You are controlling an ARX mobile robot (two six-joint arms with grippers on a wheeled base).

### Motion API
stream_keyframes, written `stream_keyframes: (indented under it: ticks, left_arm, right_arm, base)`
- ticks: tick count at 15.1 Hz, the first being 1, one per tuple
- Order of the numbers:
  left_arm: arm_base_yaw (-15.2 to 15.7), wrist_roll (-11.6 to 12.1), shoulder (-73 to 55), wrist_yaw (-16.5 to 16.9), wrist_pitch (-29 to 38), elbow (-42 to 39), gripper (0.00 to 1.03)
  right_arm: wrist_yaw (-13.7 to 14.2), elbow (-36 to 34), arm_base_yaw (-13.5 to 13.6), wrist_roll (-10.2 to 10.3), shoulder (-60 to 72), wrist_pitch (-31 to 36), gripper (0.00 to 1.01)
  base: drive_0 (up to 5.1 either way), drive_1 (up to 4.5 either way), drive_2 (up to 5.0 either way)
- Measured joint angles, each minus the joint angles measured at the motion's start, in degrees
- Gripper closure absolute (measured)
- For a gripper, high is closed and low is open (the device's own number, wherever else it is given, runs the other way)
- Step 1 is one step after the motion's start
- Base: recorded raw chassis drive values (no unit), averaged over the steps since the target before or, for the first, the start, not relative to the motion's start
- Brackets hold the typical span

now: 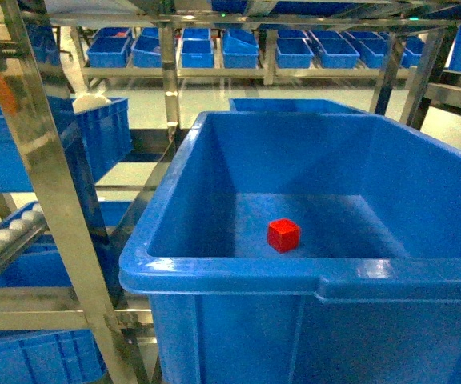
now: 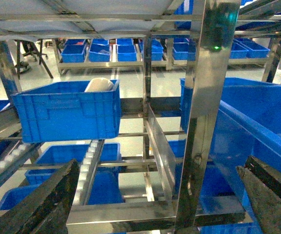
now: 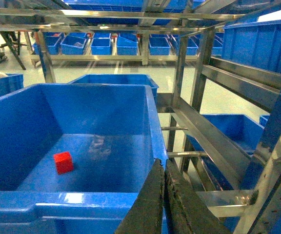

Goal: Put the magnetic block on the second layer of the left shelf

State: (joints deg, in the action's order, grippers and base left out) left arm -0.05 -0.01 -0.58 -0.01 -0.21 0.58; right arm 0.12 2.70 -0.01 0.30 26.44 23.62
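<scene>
The magnetic block (image 1: 283, 234) is a small red cube lying loose on the floor of a large deep blue crate (image 1: 238, 272), slightly left of its middle. This crate with its thick rim stands to the right of the steel-framed left shelf. In the right wrist view the block (image 3: 63, 162) sits low and left inside the crate (image 3: 82, 200). My right gripper (image 3: 162, 165) is shut with nothing in it, just outside the crate's near right corner. Nothing sits between the fingers of my open left gripper (image 2: 161, 168), which faces a steel post beside the crate's left wall (image 2: 248, 126). Neither gripper shows in the head view.
A shiny steel post (image 1: 46, 176) stands left of the crate. Beyond it a smaller blue crate (image 2: 67, 112) holding a white object (image 2: 99, 85) rests on roller rails (image 2: 87, 165). More blue crates sit below, and rows of blue bins (image 1: 214, 52) line the far racks.
</scene>
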Motion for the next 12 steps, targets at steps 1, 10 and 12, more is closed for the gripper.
stream_keyframes:
  ticks: [1, 10, 12]
  left_arm:
    - [0.0, 0.0, 0.0, 0.0, 0.0, 0.0, 0.05]
    - [0.0, 0.0, 0.0, 0.0, 0.0, 0.0, 0.05]
    - [0.0, 0.0, 0.0, 0.0, 0.0, 0.0, 0.05]
  right_arm:
    - [0.0, -0.4, 0.0, 0.0, -1.9, -1.5, 0.99]
    - [0.0, -2.0, 0.0, 0.0, -14.1, -11.2, 0.99]
    - [0.0, -1.9, 0.0, 0.0, -15.9, -12.9, 0.99]
  base:
    - [0.0, 0.00, 0.0]
    - [0.0, 0.00, 0.0]
    - [0.0, 0.00, 0.0]
